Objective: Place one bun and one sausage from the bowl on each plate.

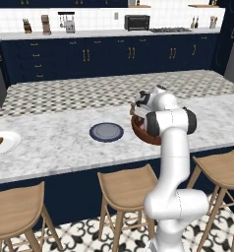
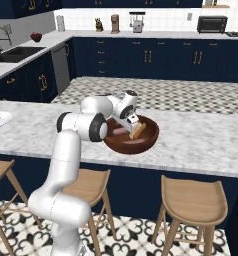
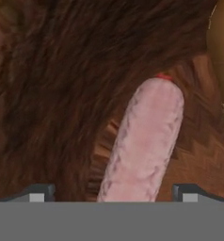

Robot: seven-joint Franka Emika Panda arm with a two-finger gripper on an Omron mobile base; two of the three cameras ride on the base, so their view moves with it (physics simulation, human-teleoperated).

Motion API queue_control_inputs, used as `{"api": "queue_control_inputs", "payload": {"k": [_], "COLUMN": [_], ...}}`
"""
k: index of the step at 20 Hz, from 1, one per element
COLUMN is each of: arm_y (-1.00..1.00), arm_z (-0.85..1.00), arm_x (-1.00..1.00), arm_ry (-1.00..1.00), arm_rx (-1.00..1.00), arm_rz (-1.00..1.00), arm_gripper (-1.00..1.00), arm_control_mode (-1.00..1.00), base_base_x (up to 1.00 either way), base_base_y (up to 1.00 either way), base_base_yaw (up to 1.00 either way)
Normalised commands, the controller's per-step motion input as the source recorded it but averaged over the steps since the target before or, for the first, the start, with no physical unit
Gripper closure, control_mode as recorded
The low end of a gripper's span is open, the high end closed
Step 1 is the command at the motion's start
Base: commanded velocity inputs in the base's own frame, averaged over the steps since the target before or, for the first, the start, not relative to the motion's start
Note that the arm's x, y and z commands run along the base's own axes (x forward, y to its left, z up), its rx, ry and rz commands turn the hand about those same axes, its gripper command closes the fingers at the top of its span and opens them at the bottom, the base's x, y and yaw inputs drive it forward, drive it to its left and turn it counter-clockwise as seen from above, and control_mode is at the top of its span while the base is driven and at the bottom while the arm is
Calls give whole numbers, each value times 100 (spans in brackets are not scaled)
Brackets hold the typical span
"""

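My gripper has its fingers spread wide apart, one tip on each side of the sausage, neither touching it as far as I can tell. The sausage is a pale pink cylinder with a mottled skin and a small red nub at its far end, lying on the floor of the bowl. The bowl is deep, round and reddish-brown with a wood-like grain. Just beside the sausage, at the edge of the hand view, sits the curved golden side of what I take for a bun.

From the right base view the gripper hangs inside the bowl, which rests on a speckled marble counter. Beside the bowl lies the dark blue-grey plate, flat and bare; well beyond it is the white plate, already carrying something tan.

I judge this to be the pick of the sausage for the dark plate. Next I should lower a little, close on the sausage across its width, and lift clear of the rim.
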Motion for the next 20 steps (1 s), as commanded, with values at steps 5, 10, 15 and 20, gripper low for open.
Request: {"api": "queue_control_inputs", "payload": {"k": [5, 10, 15, 20], "arm_y": [34, 8, 4, 0], "arm_z": [-21, 4, 7, -37], "arm_x": [0, -5, 0, 0], "arm_ry": [0, 1, 4, 7], "arm_rx": [0, 3, 1, 1], "arm_rz": [-21, -24, -25, -15], "arm_gripper": [-100, -100, -100, -100], "arm_control_mode": [-100, -100, -100, -100], "base_base_x": [0, 0, 0, 0], "base_base_y": [0, 0, 0, 0], "base_base_yaw": [0, 0, 0, 0]}}
